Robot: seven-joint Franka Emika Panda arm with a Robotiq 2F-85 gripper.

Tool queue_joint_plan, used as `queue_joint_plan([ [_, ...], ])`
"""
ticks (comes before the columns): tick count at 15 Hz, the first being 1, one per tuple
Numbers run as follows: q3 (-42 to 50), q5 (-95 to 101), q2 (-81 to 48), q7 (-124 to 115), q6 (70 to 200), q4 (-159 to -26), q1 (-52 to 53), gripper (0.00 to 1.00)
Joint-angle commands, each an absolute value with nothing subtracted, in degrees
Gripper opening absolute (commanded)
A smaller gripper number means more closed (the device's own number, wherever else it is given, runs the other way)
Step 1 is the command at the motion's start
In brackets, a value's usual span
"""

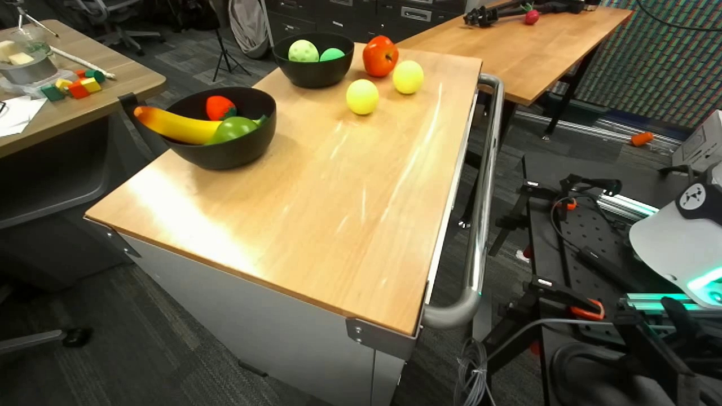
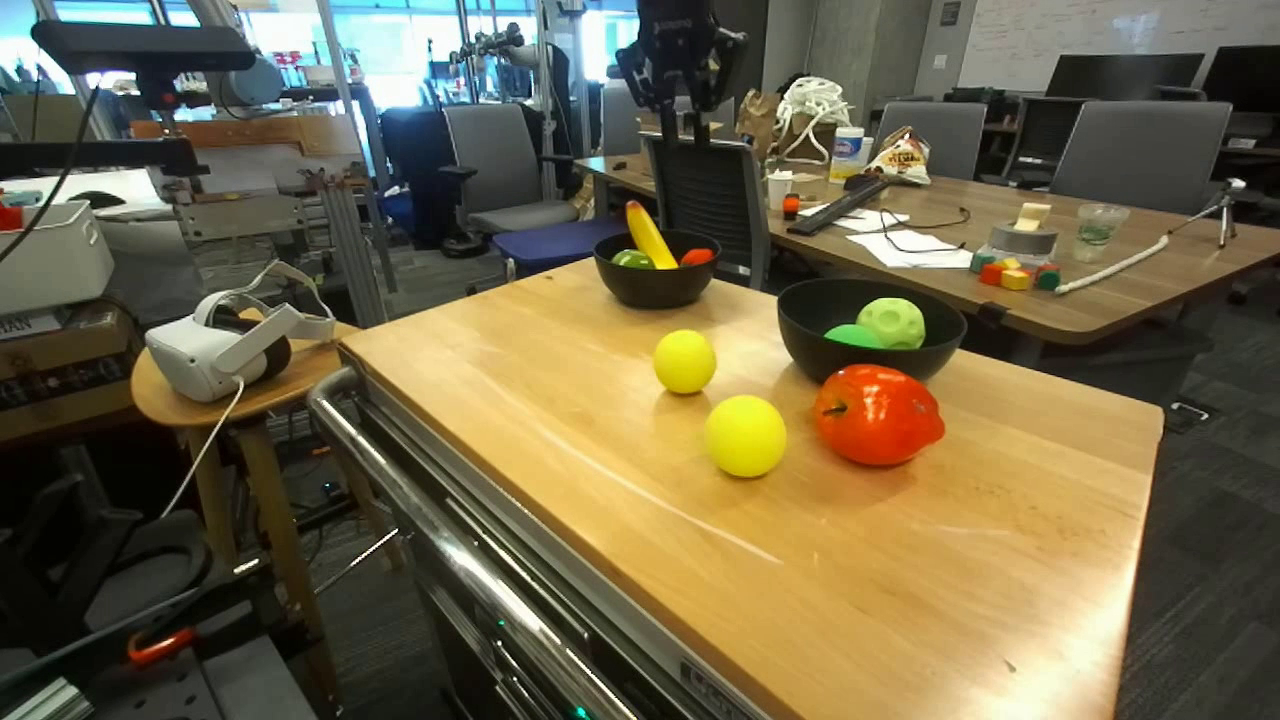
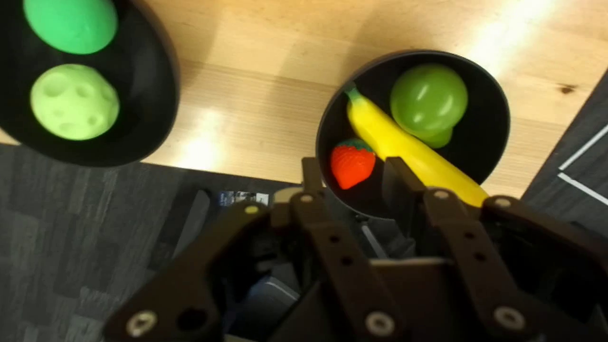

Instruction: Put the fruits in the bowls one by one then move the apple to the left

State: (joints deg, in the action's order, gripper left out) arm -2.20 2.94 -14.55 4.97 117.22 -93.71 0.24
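Observation:
A black bowl (image 1: 242, 155) holds a yellow banana (image 3: 418, 154), a red strawberry (image 3: 351, 171) and a glossy green fruit (image 3: 429, 99); one banana end rises past the rim. Another black bowl (image 2: 800, 335) holds a pitted light-green ball (image 3: 74, 102) and a smooth green one (image 3: 76, 23). The red apple (image 2: 880, 415) lies on the table beside that bowl in both exterior views; it is outside the wrist view. My gripper (image 2: 687, 135) is open and empty, raised above the fruit bowl; its fingertips (image 3: 354, 164) show apart in the wrist view.
Two yellow balls (image 2: 685, 361) (image 2: 746, 436) lie on the wooden table (image 1: 316, 225) near the apple. A metal handle rail (image 1: 488, 197) runs along one table side. A desk (image 2: 1120, 290) with small blocks stands beyond the bowls.

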Motion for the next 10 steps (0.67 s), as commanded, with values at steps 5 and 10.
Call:
queue_joint_plan([
  [5,-0.45,-3.9,-17.05,5.32,105.1,-88.72,-2.55,0.76],
  [10,-0.41,-2.51,-17.26,4.79,106.05,-90.12,-1.74,0.99],
])
